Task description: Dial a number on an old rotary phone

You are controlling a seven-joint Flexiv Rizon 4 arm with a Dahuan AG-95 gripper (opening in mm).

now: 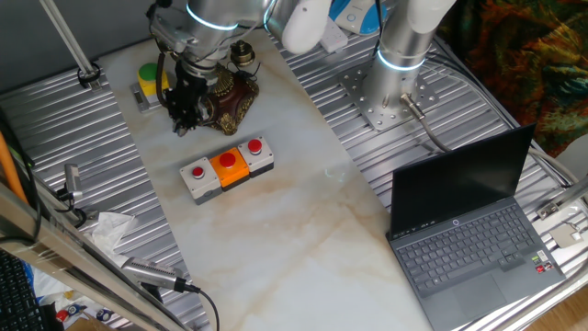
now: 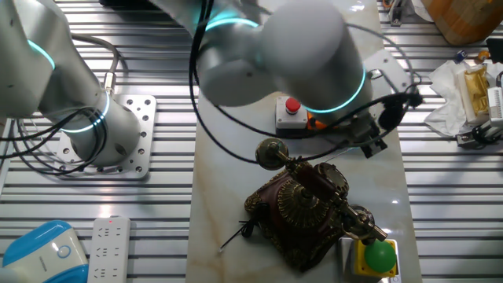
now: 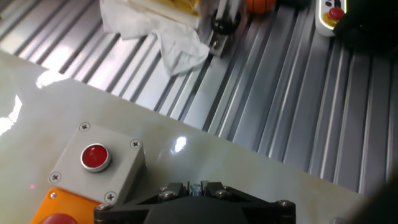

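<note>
The phone (image 1: 231, 97) stands near the far end of the marble bench (image 1: 276, 230), its dark reddish base flared and trimmed in brass; from the other fixed view (image 2: 302, 212) the round dial faces up and the handset lies across the cradle. The tool (image 1: 184, 108) hangs just beside the phone on the side toward the yellow box, black fingers pointing down close to the bench; whether they are apart or together I cannot tell, and the hand view shows only the dark tool body (image 3: 193, 202) at its lower edge. Just beside the phone sits a yellow box with a green button (image 1: 147, 78). Nearer the bench's middle lies a grey button box (image 1: 226, 168) with three red buttons, the middle one on an orange housing. White crumpled cloth (image 3: 165, 34) rests on the ribbed metal beside the bench. An open laptop (image 1: 469, 230) sits well apart at the opposite corner.
</note>
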